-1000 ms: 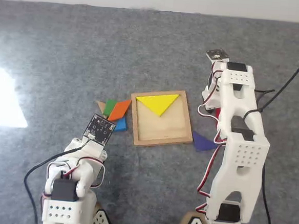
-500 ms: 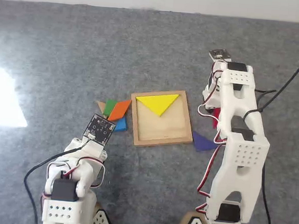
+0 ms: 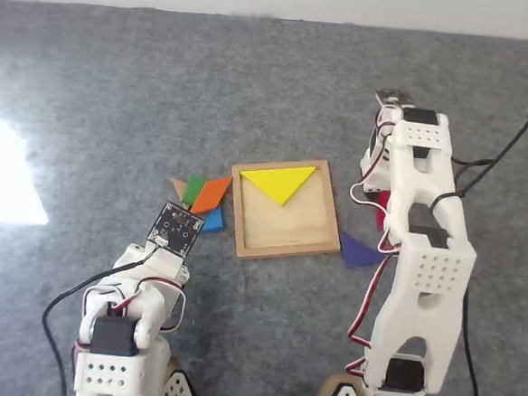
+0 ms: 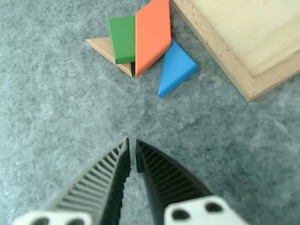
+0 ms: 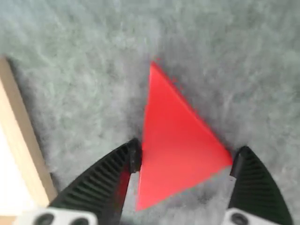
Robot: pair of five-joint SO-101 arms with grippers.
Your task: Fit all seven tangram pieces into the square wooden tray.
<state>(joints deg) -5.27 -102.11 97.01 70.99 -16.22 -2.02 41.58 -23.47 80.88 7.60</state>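
Soft, even light covers the desk (image 3: 118, 88); a white glare patch (image 3: 1, 175) burns out its left edge, and shadows beside the tray (image 3: 288, 249) are faint.

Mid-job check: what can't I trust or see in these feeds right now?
- High view: red triangle mostly hidden behind the right arm.
- High view: purple piece, one corner under that arm.
- Left wrist view: tan triangle partly covered by the green piece and orange piece.

Within the tray (image 3: 285, 247), the floor nearer me than the yellow triangle (image 3: 281, 181) lies bare; loose pieces (image 3: 208, 197) crowd its left edge, my right arm (image 3: 418, 200) its right.
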